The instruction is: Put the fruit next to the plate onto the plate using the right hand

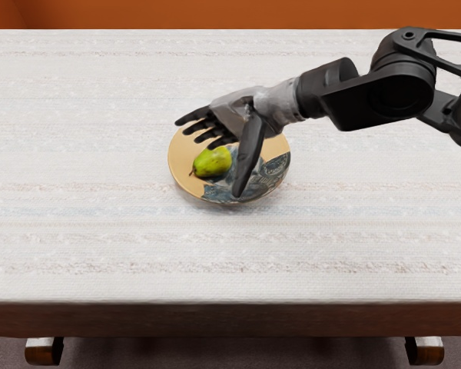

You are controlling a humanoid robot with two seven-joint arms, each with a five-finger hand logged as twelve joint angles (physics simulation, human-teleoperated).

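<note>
Pear (pixel 213 162) lies on plate (pixel 180 171); right hand (pixel 229 121) spread above, seemingly clear.

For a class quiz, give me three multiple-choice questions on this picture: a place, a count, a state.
1. Where is the pear? A beside the plate B on the plate C in a hand
2. How many fruits show? A one B two C three
3. The right hand is: A shut on the pear B a fist C open
1 B: it rests inside the plate's rim. 2 A: only the pear shows. 3 C: fingers spread, holding nothing.
</note>
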